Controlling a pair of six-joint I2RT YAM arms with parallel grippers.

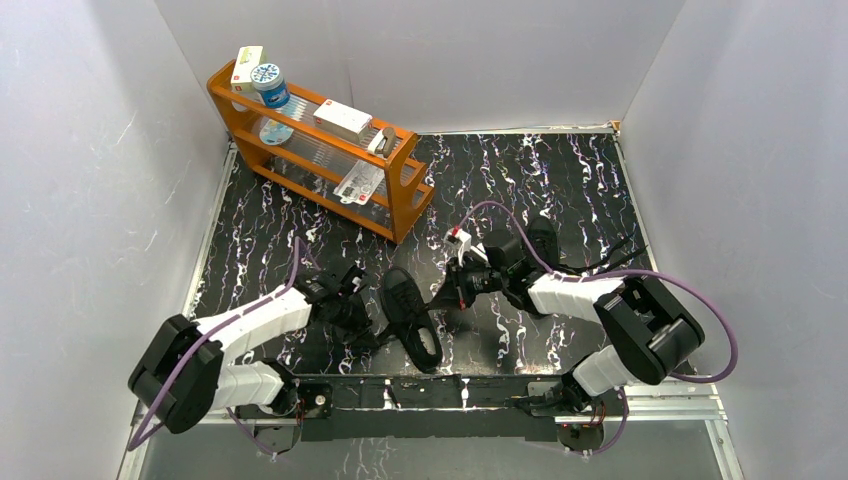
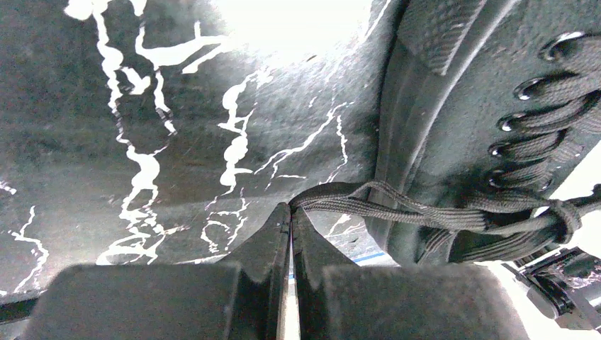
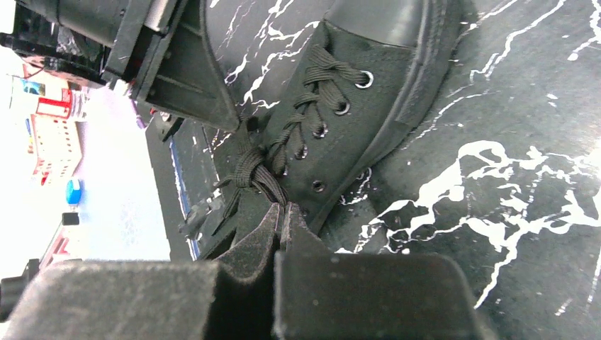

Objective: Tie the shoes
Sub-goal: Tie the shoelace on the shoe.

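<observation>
Item: black low-top lace-up canvas sneaker (image 1: 410, 318), on the black white-veined counter (image 1: 560, 180), between both arms.
Thin black laces (image 2: 425, 212): crossed above the top eyelets.
Left fingers (image 2: 280, 228): pressed together, pinching a lace strand beside the sneaker's sole.
Right fingers (image 3: 269, 228): closed, nipping a strand below the crossing.

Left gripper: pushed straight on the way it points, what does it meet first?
The left gripper, shut on a lace, would probably meet the marbled tabletop beside the shoe; depth is unclear.
</observation>
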